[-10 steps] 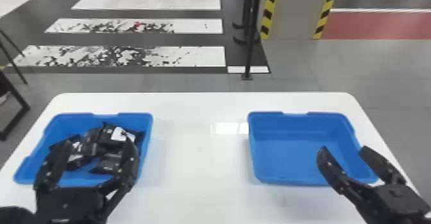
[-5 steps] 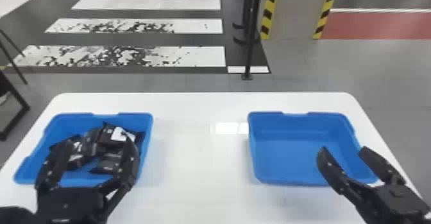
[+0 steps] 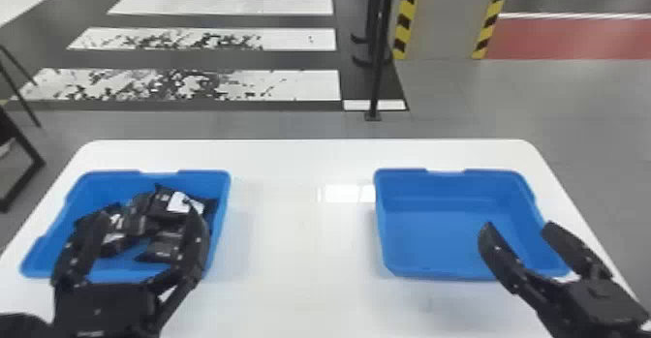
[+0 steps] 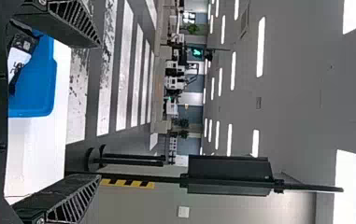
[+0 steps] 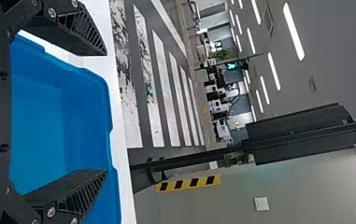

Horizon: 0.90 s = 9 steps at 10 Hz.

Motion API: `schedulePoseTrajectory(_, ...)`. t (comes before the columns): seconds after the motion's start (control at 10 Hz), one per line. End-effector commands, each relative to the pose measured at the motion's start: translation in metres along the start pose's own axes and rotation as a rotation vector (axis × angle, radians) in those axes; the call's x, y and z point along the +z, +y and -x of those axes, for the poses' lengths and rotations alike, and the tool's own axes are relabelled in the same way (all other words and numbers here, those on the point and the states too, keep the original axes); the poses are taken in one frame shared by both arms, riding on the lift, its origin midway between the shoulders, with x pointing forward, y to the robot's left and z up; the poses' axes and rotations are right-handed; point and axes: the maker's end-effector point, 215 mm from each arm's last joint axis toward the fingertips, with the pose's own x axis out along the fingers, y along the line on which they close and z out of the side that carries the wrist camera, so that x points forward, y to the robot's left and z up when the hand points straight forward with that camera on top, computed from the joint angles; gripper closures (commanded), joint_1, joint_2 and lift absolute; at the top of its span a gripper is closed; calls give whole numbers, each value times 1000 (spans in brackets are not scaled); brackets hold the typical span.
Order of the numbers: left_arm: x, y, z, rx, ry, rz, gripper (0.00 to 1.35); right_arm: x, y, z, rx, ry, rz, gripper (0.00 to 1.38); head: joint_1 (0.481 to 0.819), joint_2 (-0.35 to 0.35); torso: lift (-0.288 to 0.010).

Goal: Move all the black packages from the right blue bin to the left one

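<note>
Packages (image 3: pixel 140 221) lie in the ten-o'clock bin (image 3: pixel 109 184), the transfer seemingly finished, so left gripper (image 3: pixel 147 210) and right gripper (image 3: pixel 518 224), spread and empty, need only retreat.

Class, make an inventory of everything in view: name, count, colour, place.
Packages: several overlapping, uncountable; black; left bin
Left bin: one, blue, table's left
Right bin: one, blue, table's right
Table: one, white, under bins
Stripes: several, white, floor beyond table
Post: one, black, beyond table
Pillar: one, grey, beyond table
Edging: two strips, yellow-black, on pillar
Red area: one, red, floor, far right
Lights: several, white, ceiling
Left gripper: one, black, over left bin
Right gripper: one, black, by right bin
</note>
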Motion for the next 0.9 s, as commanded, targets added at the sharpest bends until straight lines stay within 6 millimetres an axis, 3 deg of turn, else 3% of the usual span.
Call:
schedulePoseTrajectory(0.0, 0, 0, 0, 0, 0, 0, 32, 0, 0, 0, 0, -1, 0, 139, 695, -2, -132)
schedulePoseTrajectory(0.8, 2, 0, -1, -1, -8, -3, 58, -1, 0, 1, -2, 1, -14, 139, 695, -1, -132)
